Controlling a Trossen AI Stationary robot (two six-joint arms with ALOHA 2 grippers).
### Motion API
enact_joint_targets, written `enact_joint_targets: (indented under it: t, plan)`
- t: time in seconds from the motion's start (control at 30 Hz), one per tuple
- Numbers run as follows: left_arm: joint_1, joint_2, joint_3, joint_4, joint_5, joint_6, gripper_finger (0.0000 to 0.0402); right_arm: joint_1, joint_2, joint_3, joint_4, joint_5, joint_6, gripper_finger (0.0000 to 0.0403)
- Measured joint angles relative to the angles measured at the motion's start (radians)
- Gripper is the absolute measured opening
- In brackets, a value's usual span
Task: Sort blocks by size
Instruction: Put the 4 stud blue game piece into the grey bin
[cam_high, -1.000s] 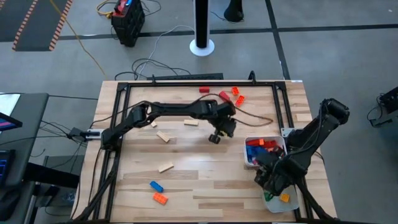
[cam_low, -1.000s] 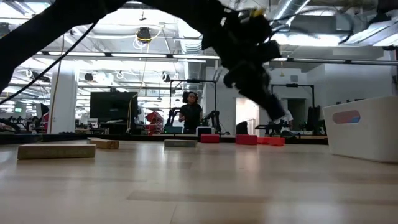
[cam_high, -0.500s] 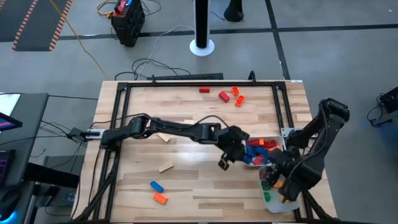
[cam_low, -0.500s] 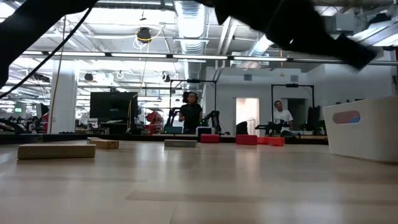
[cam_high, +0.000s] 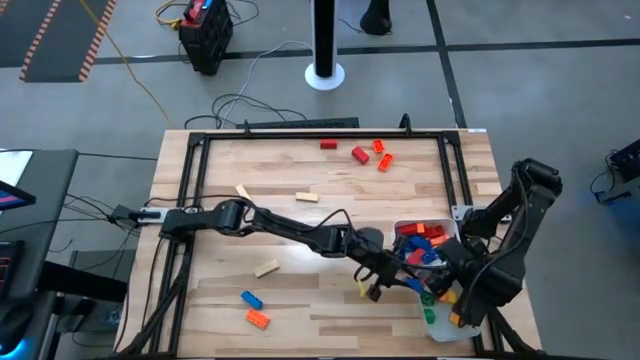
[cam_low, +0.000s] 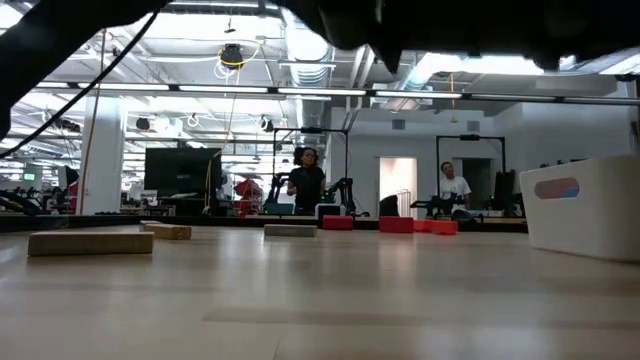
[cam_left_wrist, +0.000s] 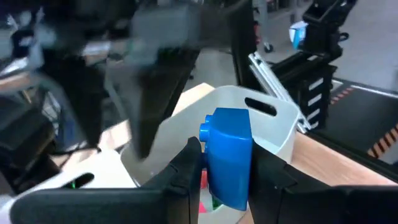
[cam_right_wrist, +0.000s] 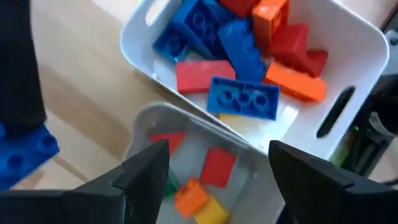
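My left gripper (cam_high: 375, 285) reaches across the table to just left of the two white trays and is shut on a blue block (cam_left_wrist: 227, 155). The block also shows in the right wrist view (cam_right_wrist: 25, 155). My right gripper (cam_right_wrist: 221, 171) is open and empty, above the near tray (cam_high: 432, 322), which holds small red, orange, yellow and green blocks. The far tray (cam_high: 400, 255) holds bigger blue, red and orange blocks (cam_right_wrist: 239, 99). Loose blocks lie flat on the table: red and orange ones (cam_high: 362, 152) at the far side, tan ones (cam_high: 266, 268), a blue one (cam_high: 251, 299) and an orange one (cam_high: 258, 319). My left gripper pinches the blue block between its two fingers (cam_left_wrist: 186, 177), one on each of two opposite sides (cam_left_wrist: 214, 180). The block's end with a stud (cam_left_wrist: 206, 129) sticks out past the fingertips. The block is lifted clear of the table, beside the trays.
The trays stand side by side at the table's right edge, the far one's wall (cam_low: 590, 210) showing in the low view. A black frame rail (cam_high: 300, 130) runs round the table. People stand in the room behind (cam_low: 305, 180). Bare wood lies in the middle (cam_high: 320, 290).
My left gripper has swung from the far middle of the table toward the near right, up to the trays, carrying the blue block clear of the table. My right gripper has shifted slightly toward the right edge over the near tray.
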Motion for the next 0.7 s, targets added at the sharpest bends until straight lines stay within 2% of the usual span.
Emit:
enact_joint_targets:
  t: [0.27, 0.4, 0.57, 0.7]
  plan:
    - [0.004, 0.059, 0.024, 0.041, -0.073, -0.003, 0.0085, -0.001, 0.0, 0.001, 0.017, -0.056, -0.003, 0.0301]
    - [0.014, 0.056, 0.023, -0.004, -0.119, -0.008, 0.0085, 0.0, 0.004, 0.002, 0.053, -0.006, -0.041, 0.0301]
    - [0.062, -0.014, 0.025, -0.114, -0.127, -0.009, 0.0085, 0.014, 0.055, 0.003, 0.042, 0.077, -0.061, 0.0301]
    - [0.105, -0.033, 0.025, -0.236, -0.128, -0.02, 0.0085, 0.011, 0.104, 0.003, 0.062, 0.083, -0.165, 0.0301]
